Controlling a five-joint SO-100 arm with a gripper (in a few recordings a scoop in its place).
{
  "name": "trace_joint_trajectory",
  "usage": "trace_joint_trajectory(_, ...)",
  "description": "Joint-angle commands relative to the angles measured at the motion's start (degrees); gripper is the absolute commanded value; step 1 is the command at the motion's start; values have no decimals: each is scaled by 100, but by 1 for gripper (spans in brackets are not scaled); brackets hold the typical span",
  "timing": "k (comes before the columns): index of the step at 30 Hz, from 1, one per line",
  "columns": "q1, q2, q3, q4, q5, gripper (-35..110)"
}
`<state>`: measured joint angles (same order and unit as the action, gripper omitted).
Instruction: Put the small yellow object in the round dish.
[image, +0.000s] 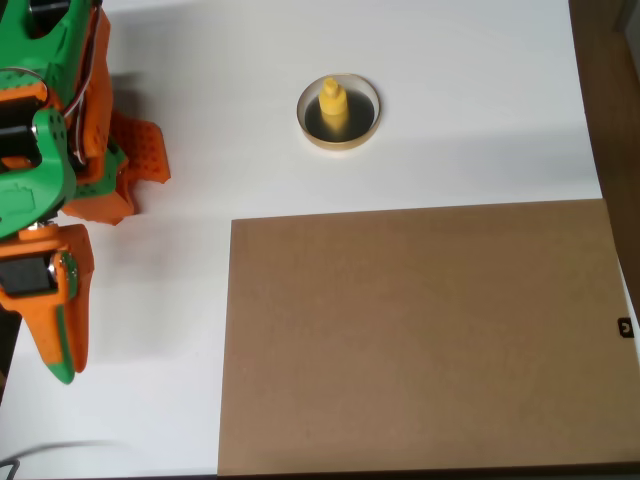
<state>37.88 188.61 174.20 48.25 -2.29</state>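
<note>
The small yellow object stands upright inside the round dish, on its dark floor, slightly left of centre. The dish has a pale rim and sits on the white table at the top middle of the overhead view. My green and orange arm is folded at the far left. Its gripper points toward the bottom of the picture, well away from the dish. The orange and green fingers lie together with nothing between them.
A large brown board lies flat over the lower right of the white table. An orange ribbed part of the arm juts out at the left. The table's right edge runs down beside a dark floor.
</note>
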Motion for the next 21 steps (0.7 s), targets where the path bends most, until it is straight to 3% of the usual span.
trace_joint_trajectory(1, 167, 202, 0, -97, 9, 3)
trace_joint_trajectory(21, 193, 202, 79, -325, 97, 0)
